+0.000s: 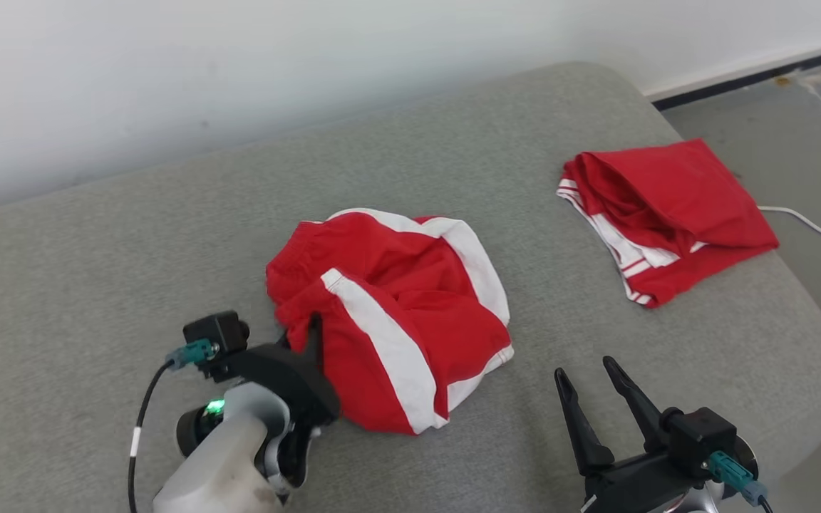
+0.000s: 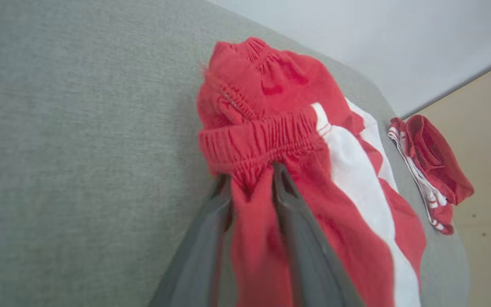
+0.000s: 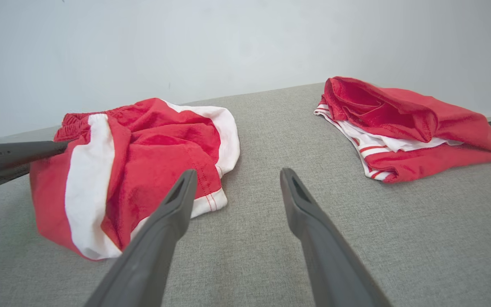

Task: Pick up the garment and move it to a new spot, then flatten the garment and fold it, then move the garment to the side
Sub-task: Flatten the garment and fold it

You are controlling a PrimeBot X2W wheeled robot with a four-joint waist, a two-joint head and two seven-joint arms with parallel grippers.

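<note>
red crumpled shorts (image 1: pixel 389 313), elastic waistband (image 2: pixel 262 136) inside left gripper (image 2: pixel 250 172), grip unclear; right gripper (image 3: pixel 238 171) spread open

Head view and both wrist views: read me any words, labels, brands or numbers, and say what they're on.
None can be read.
The red shorts and the second red garment carry only white stripes.
The white band on the cable is too small to tell.

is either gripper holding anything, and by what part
The left gripper has the crumpled red shorts with white stripes between its fingers at the elastic waistband; how firmly cannot be told. The right gripper holds nothing.
</note>
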